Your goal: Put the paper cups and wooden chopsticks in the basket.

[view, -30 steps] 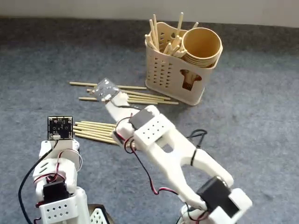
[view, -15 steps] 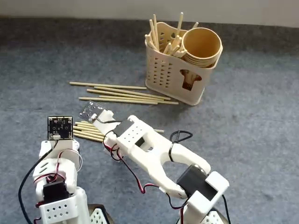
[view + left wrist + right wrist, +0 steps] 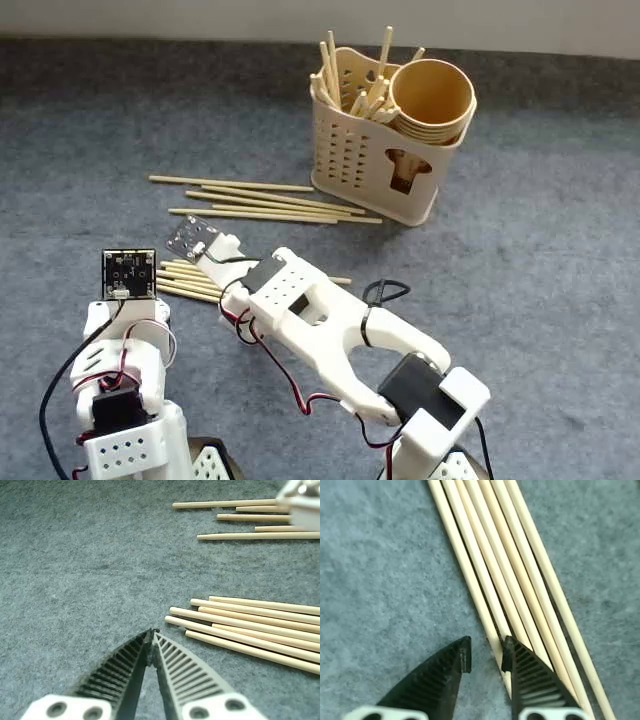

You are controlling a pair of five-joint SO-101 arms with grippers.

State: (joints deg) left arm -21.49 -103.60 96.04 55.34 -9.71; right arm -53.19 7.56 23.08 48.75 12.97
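Your right hand (image 3: 486, 655) hangs with its fingers a little apart over the nearer bundle of wooden chopsticks (image 3: 505, 570), which lies flat on the grey tabletop (image 3: 80, 120) well in front of the basket (image 3: 370, 160). A second row of chopsticks (image 3: 265, 200) lies just beside the basket's front wall, and the paper cups (image 3: 432, 95) sit stacked inside it. The sticks look light, stiff, smooth and apt to roll, so pinch one or two across their width near mid-length, lest they tip; your left hand (image 3: 151, 632) is closed on nothing, farther from the basket than the bundle.
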